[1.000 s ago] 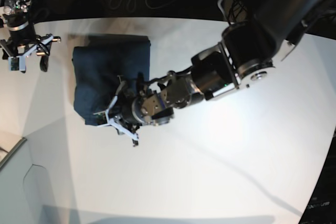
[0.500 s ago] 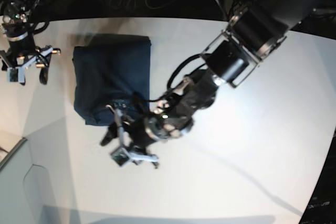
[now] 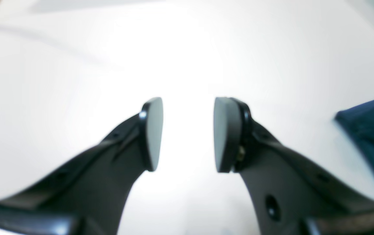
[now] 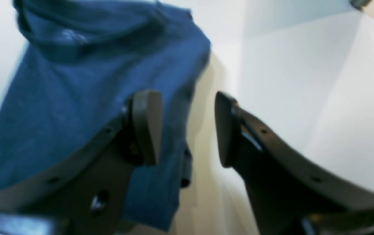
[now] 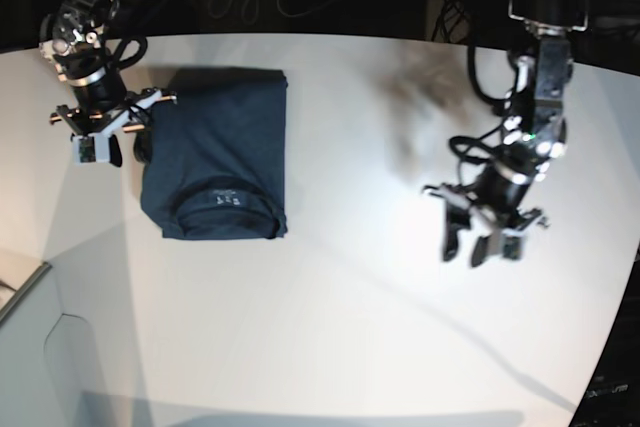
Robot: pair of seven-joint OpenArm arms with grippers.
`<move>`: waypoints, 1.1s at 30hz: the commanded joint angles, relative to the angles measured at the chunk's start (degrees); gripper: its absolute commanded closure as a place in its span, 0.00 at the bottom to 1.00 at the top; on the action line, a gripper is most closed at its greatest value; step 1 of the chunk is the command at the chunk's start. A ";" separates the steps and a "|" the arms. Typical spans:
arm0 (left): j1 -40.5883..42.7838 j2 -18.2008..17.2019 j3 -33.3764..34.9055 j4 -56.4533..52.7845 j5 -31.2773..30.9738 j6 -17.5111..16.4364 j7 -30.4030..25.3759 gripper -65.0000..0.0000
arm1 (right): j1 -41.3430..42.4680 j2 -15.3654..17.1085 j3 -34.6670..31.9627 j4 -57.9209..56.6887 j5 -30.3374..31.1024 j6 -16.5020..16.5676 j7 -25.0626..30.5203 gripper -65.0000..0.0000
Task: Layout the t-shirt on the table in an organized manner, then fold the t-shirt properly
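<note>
**Jaw and shirt status**

My left jaws (image 5: 482, 247) stand apart with only bare bench between the pads (image 3: 154, 133). They hang over the open white bench (image 5: 330, 327), well apart from the shirt (image 5: 215, 162). In the left wrist view, only a corner of the shirt (image 3: 373, 130) shows at the right edge.

My right jaws (image 5: 112, 142) also stand apart, with nothing between them. They sit at the shirt's edge on the base view's left. In the right wrist view, one finger (image 4: 146, 125) lies over the blue cloth (image 4: 76, 91) and the other over bare bench (image 4: 304, 81). Neither finger touches the cloth.

The shirt lies folded into a compact rectangle on the bench, toward the base view's upper left. Its round collar with the small white label (image 5: 222, 197) faces up at the near end. The left fold edge looks uneven, but the cloth lies flat.
</note>
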 commanded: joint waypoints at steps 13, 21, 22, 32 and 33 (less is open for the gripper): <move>13.22 -0.44 -18.50 7.95 -0.37 0.03 -1.45 0.62 | -1.31 -2.57 0.28 -2.25 1.04 0.69 1.45 0.84; 20.25 0.71 -24.04 13.67 -0.46 0.03 -1.45 0.62 | -0.96 -1.43 0.54 -9.02 1.13 0.69 1.53 0.87; 21.31 1.23 -24.92 14.28 -0.46 0.03 -1.45 0.62 | -0.96 -0.99 0.54 -9.46 1.13 0.69 1.53 0.87; 33.79 8.35 -29.05 22.99 -0.46 -0.06 0.66 0.62 | -4.48 -0.72 0.98 -1.02 1.66 0.69 7.86 0.86; 35.11 9.41 -29.14 24.31 -0.46 -0.06 1.89 0.62 | -5.27 -1.25 1.07 0.39 2.89 0.69 8.04 0.86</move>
